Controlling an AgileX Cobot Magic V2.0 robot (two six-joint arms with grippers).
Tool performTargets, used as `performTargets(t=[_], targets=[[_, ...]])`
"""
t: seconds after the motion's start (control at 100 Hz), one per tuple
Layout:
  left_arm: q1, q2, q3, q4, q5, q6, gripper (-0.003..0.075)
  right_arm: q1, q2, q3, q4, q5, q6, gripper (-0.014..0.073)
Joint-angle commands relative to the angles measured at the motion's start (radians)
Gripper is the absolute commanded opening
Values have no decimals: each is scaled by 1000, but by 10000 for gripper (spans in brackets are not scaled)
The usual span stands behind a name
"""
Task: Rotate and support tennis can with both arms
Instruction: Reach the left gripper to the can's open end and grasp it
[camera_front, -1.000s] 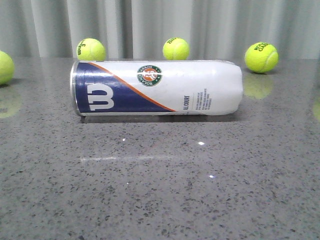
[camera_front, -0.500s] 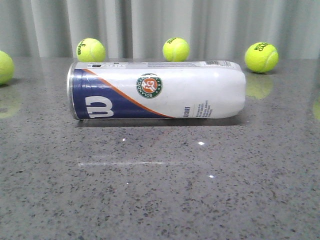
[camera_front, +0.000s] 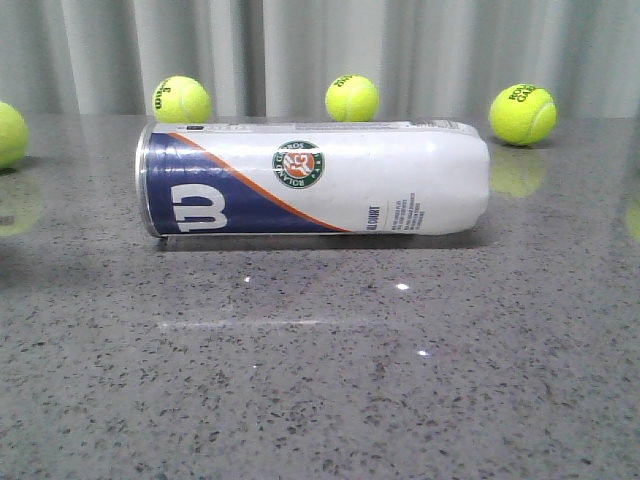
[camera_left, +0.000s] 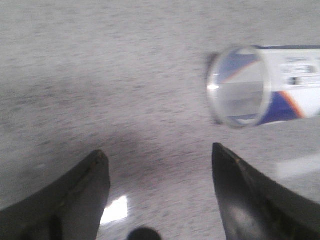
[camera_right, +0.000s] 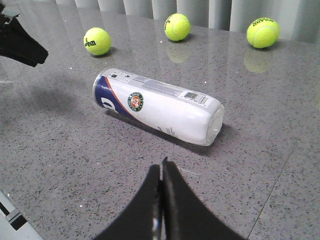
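The tennis can (camera_front: 315, 180) lies on its side on the grey table, navy W end to the left, round emblem facing the camera. Only the dark tip of my left gripper shows in the front view, at the left edge. In the left wrist view my left gripper (camera_left: 158, 150) is open and empty over bare table, and the can's clear-rimmed end (camera_left: 240, 85) is beyond its right finger, apart from it. In the right wrist view my right gripper (camera_right: 161, 167) is shut and empty, short of the can (camera_right: 160, 107) and not touching it. The left gripper's fingers (camera_right: 20, 45) show there, past the can's navy end.
Three yellow-green tennis balls (camera_front: 181, 99), (camera_front: 352, 97), (camera_front: 522, 113) sit behind the can near the grey curtain. Another ball (camera_front: 8, 133) is at the far left edge. The speckled grey tabletop (camera_front: 320, 380) stretches in front of the can.
The can rolled toward the camera, its emblem dropping lower, then rolled back a little. Its navy end has shifted slightly to the left.
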Motion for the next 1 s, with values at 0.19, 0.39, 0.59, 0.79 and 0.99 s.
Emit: performTargets(t=[0.19,0.39,0.59,0.79,0.99], targets=[[3,97,-37,-415,-13,213,435,-6,8,-26,-6,-81,-12,-56],[0,163,-37,-568,-4,305,435,-6,8,-26,-6,-81,-12,-56],[-38,232,-39,-648,-3,352,435,-6,8,-26,-6,-81,-12,-56],[-104,280,-39,-668,-31,359,435,-6,8,-26,-6,-81,-12,-56],[-157,333,-39,-745,-60,399,435,-6,8,-26,-6,-81,-12,-56]])
